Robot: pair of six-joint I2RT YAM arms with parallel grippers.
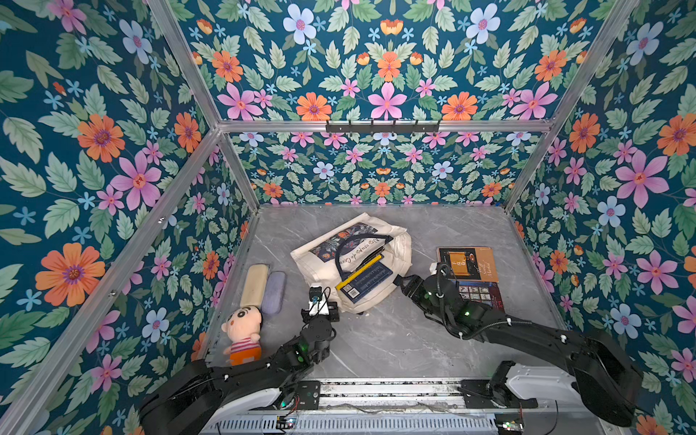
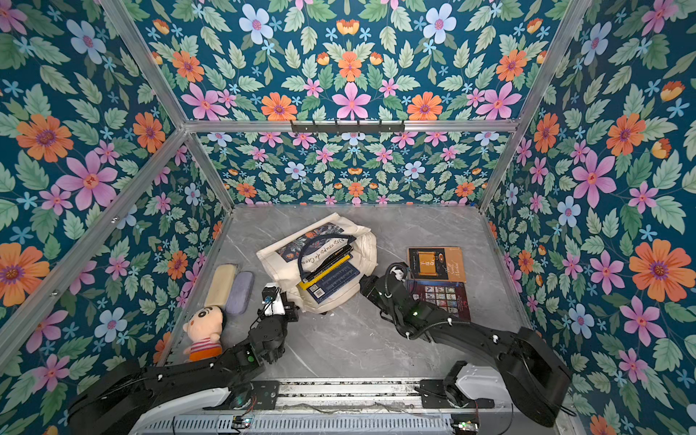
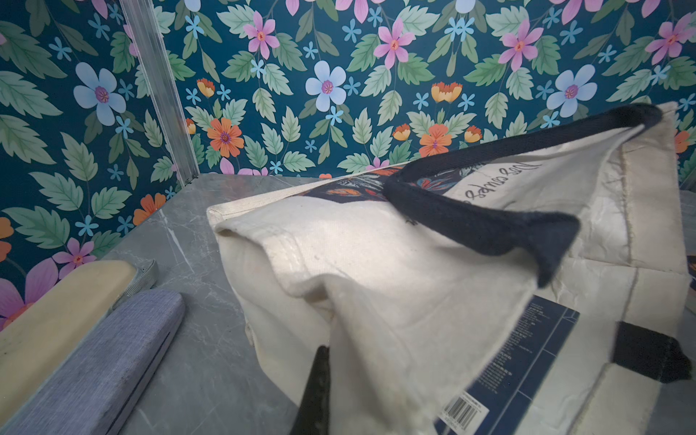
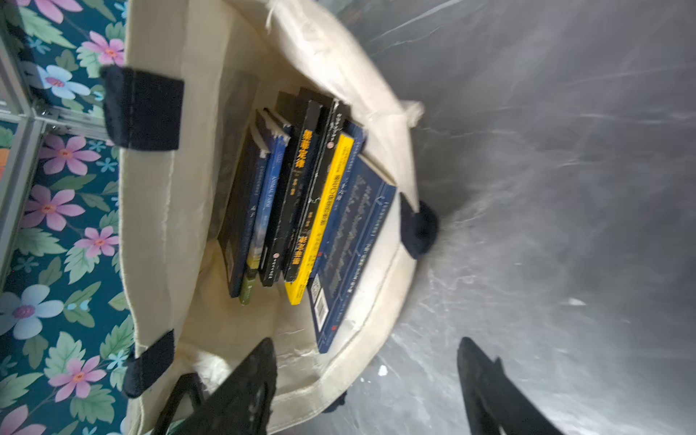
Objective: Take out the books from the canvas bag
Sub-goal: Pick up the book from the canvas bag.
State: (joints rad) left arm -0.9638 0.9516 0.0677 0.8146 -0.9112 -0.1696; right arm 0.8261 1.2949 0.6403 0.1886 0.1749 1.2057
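A canvas bag point(image 1: 320, 260) lies slumped on the grey table point(image 1: 376, 339), a stack of books point(image 1: 363, 280) poking from its mouth. A brown book point(image 1: 469, 263) and a dark red book point(image 1: 480, 295) lie outside, beside the right arm. The left gripper point(image 1: 332, 306) is clamped on the bag's rim; the right gripper point(image 1: 400, 283) sits at the opening, jaws apart.

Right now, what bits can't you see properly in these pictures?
- Dark red book: in both top views, the right arm covers part of its cover.
- Books in the canvas bag: the right wrist view is blurred, so most titles cannot be read.
- Left gripper: the left wrist view shows only one finger; canvas covers the other.
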